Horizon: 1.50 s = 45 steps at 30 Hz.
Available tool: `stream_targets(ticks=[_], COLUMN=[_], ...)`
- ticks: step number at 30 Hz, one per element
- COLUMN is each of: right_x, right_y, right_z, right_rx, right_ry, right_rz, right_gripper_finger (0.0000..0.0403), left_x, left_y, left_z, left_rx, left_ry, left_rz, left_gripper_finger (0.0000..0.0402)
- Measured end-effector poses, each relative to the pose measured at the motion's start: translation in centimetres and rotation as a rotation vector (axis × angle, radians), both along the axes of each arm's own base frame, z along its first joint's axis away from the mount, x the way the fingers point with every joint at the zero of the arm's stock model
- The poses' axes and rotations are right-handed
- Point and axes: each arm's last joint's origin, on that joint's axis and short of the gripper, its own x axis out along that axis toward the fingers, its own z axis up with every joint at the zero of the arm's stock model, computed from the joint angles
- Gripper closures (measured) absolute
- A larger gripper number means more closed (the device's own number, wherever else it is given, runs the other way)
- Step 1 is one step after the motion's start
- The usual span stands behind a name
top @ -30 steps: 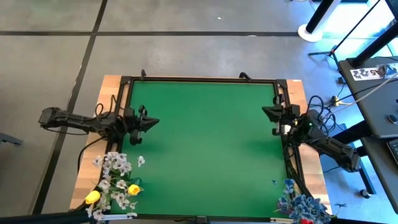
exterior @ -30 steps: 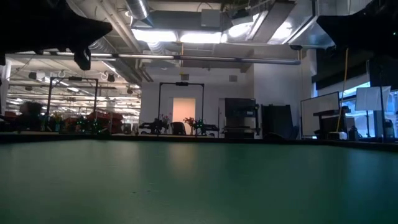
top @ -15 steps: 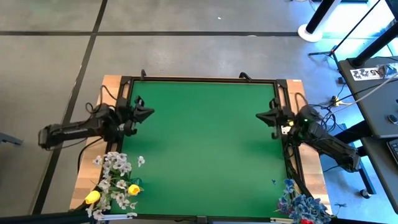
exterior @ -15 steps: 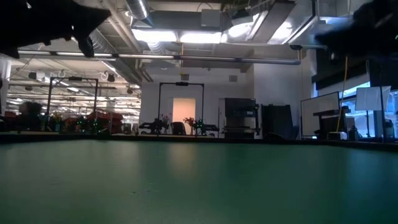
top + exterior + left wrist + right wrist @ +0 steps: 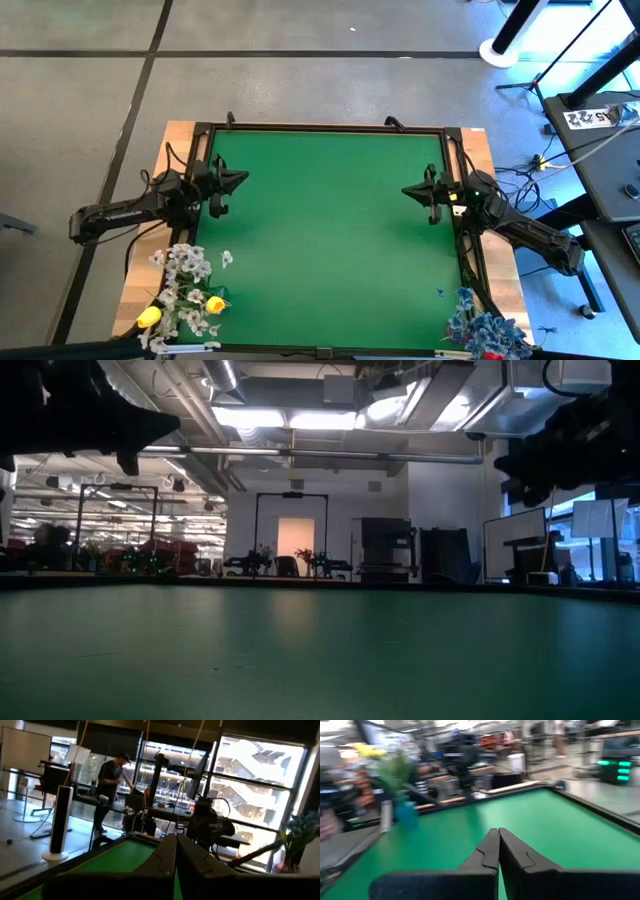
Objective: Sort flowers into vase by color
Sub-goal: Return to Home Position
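Note:
White blossom sprays with two yellow tulips (image 5: 185, 295) stand bunched at the table's near left corner. Pale blue sprays with a red flower (image 5: 487, 332) stand at the near right corner and show in the left wrist view (image 5: 300, 827). My left gripper (image 5: 240, 178) is shut and empty, raised over the mat's left edge; it also shows in the left wrist view (image 5: 176, 845). My right gripper (image 5: 405, 190) is shut and empty, raised over the mat's right edge; it also shows in the right wrist view (image 5: 498, 840). A teal vase shows under the white and yellow flowers in the right wrist view.
The green mat (image 5: 330, 230) lies inside a dark frame on the wooden table. A person (image 5: 109, 790) stands in the room beyond the table. Cables and desks (image 5: 600, 150) lie right of the table.
My left gripper has gone toward the table's far edge and the arm has swung round behind it. My right gripper has gone toward the table's left edge, out over the mat. Both stay shut. The flowers have not moved.

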Motion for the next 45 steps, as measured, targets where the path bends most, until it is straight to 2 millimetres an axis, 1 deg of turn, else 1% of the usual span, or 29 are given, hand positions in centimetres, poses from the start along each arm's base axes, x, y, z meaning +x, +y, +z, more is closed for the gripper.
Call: stream_targets(ticks=[3, 7, 12, 19, 21, 22, 23, 25, 30, 32, 38, 45], right_x=[0.0, 0.0, 0.0, 0.0, 0.1, 0.2, 0.3, 0.5, 0.8, 0.9, 1.0, 1.0], right_y=[-0.3, -0.5, -0.5, -0.5, -0.1, 0.2, 0.4, 0.6, 1.5, 1.6, 1.9, 1.9], right_z=[-0.1, -0.2, -0.3, 0.2, 0.1, 0.0, 0.0, -0.3, -0.5, -0.6, -0.6, -0.6], right_rx=[0.020, 0.063, 0.065, 0.057, -0.056, -0.085, -0.081, -0.065, -0.155, -0.207, -0.420, -0.430], right_ry=[0.009, 0.017, 0.020, -0.018, -0.008, -0.007, -0.001, 0.029, 0.048, 0.062, 0.070, 0.071], right_rz=[-0.097, -0.160, -0.171, -0.165, -0.054, -0.002, 0.006, -0.015, 0.003, -0.005, 0.007, 0.005], right_gripper_finger=[0.0397, 0.0397, 0.0397, 0.0397, 0.0397, 0.0397, 0.0397, 0.0397, 0.0397, 0.0397, 0.0397, 0.0397], left_x=[-0.1, 0.1, 0.2, 0.3, 0.3, 0.3, 0.3, 0.2, 0.2, 0.2, 0.2, 0.2], left_y=[-0.2, -0.4, -1.2, -2.3, -2.6, -2.8, -2.9, -3.1, -3.2, -3.2, -3.2, -3.2], left_z=[-0.3, -1.3, -1.4, -1.2, -1.3, -1.3, -1.4, -1.4, -1.7, -2.2, -2.2, -2.2], left_rx=[0.015, -0.039, -0.051, -0.052, -0.051, -0.047, -0.035, 0.001, 0.094, 0.110, 0.112, 0.112], left_ry=[0.038, 0.122, 0.130, 0.120, 0.126, 0.132, 0.144, 0.163, 0.221, 0.275, 0.276, 0.276], left_rz=[0.022, 0.094, 0.032, 0.062, 0.046, 0.038, 0.039, 0.055, 0.083, 0.081, 0.079, 0.079], left_gripper_finger=[0.0398, 0.0398, 0.0398, 0.0398, 0.0398, 0.0398, 0.0398, 0.0398, 0.0398, 0.0398, 0.0398, 0.0398])
